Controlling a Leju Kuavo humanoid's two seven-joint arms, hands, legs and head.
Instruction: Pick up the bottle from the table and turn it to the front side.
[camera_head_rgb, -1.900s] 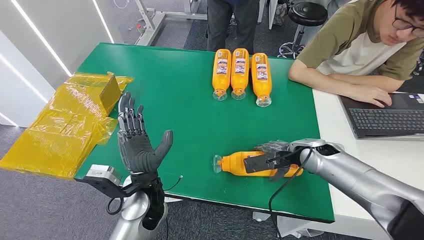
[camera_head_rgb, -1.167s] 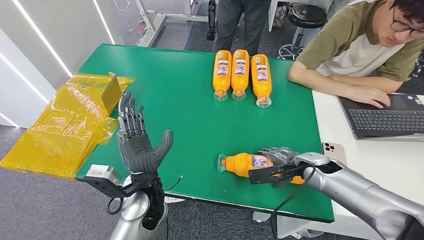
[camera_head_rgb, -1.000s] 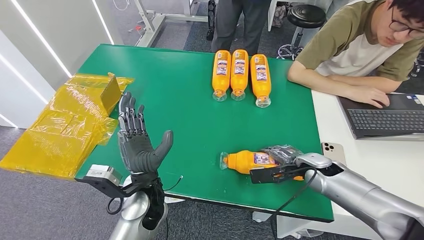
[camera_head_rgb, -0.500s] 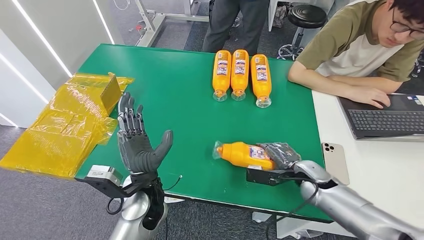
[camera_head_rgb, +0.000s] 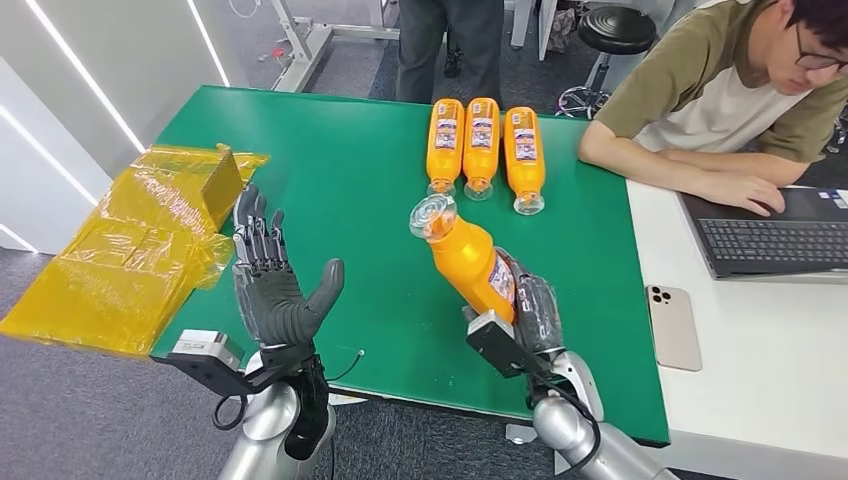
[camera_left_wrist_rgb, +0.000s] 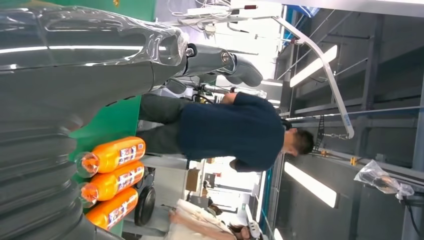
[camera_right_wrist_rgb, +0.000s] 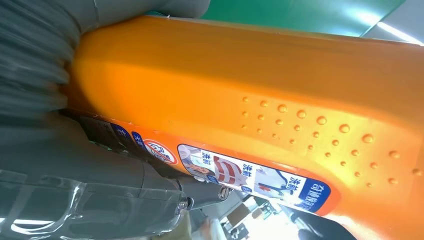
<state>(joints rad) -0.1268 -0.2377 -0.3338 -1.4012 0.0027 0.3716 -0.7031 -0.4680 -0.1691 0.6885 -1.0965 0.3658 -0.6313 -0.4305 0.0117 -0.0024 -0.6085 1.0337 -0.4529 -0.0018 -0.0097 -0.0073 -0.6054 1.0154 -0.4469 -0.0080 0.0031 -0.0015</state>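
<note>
Right hand (camera_head_rgb: 528, 312) grips the orange bottle (camera_head_rgb: 468, 260) around its lower body, lifted off the green tabletop (camera_head_rgb: 350, 180) and tilted, its clear cap (camera_head_rgb: 432, 213) uppermost and leaning toward the robot's left. The bottle hangs above the near half of the tabletop, well apart from the three orange bottles (camera_head_rgb: 482, 148) lying side by side at the far edge, caps toward the robot. Left hand (camera_head_rgb: 272, 290) is raised at the near left edge, palm forward, fingers apart, holding nothing. Bare green surface lies between the two hands. Yellow plastic wrapping (camera_head_rgb: 130, 250) overhangs the left edge. On the adjoining white desk (camera_head_rgb: 760, 340) to the right: a phone (camera_head_rgb: 672, 326) just past the green edge and a laptop (camera_head_rgb: 775, 235), at which a seated person (camera_head_rgb: 720, 100) rests both arms.

Right wrist view: label (camera_right_wrist_rgb: 235, 177) and raised dots on the bottle's body (camera_right_wrist_rgb: 260, 95), with the thumb pressed against it. Left wrist view: a standing person (camera_left_wrist_rgb: 225, 130) in a dark shirt beyond the far edge.
</note>
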